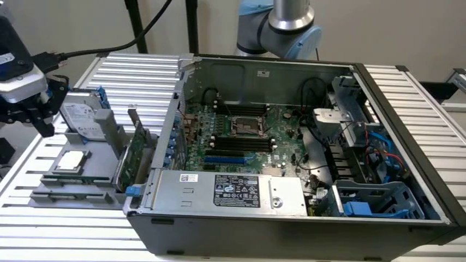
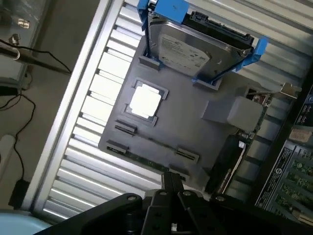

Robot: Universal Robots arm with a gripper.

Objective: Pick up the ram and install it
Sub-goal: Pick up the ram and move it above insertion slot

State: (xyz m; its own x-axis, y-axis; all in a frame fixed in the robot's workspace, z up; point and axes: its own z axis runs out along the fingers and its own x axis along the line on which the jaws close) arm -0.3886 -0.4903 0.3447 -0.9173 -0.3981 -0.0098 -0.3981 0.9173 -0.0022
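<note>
Arm out over gray tray, wrist pointing down; gripper pinched together, empty; ram just below it.

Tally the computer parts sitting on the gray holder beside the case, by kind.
hard drive: 1
processor chip: 1
ram: 2
expansion card: 1
Total: 5

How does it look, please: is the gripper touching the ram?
Apart. The exterior view shows the gripper hanging above the gray holder, with open space between it and the ram lying there.
</note>
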